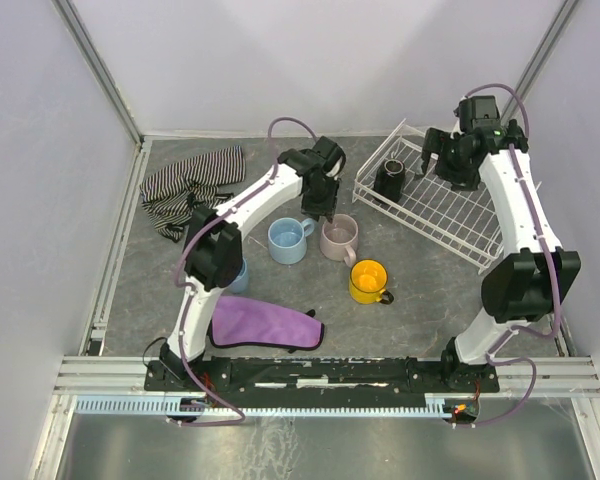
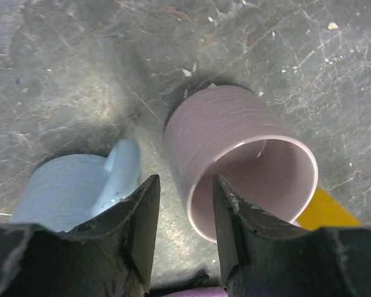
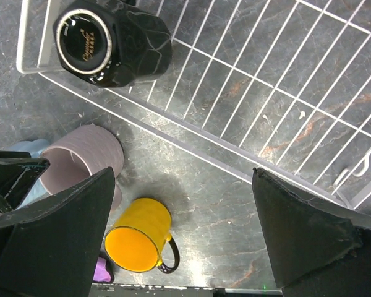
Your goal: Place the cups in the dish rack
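Observation:
My left gripper (image 1: 327, 213) (image 2: 184, 229) is open and low over the pale pink cup (image 1: 338, 235) (image 2: 229, 130). Its jaws straddle the cup's near wall, one finger over the mouth and one outside, with a gap still showing. The light blue cup (image 1: 288, 240) (image 2: 68, 189) stands just to its left. A yellow cup (image 1: 368, 282) (image 3: 136, 241) sits nearer the front. A black cup (image 1: 388, 178) (image 3: 111, 43) rests in the dish rack (image 1: 420, 228) (image 3: 173, 127). My right gripper (image 1: 448, 170) (image 3: 184, 185) hangs wide open and empty above the rack's front edge.
A dusty-blue cup (image 1: 235, 275) is partly hidden under the left arm. A striped cloth (image 1: 185, 185) lies at the back left and a purple cloth (image 1: 265, 325) near the front. White walls close in the sides and back.

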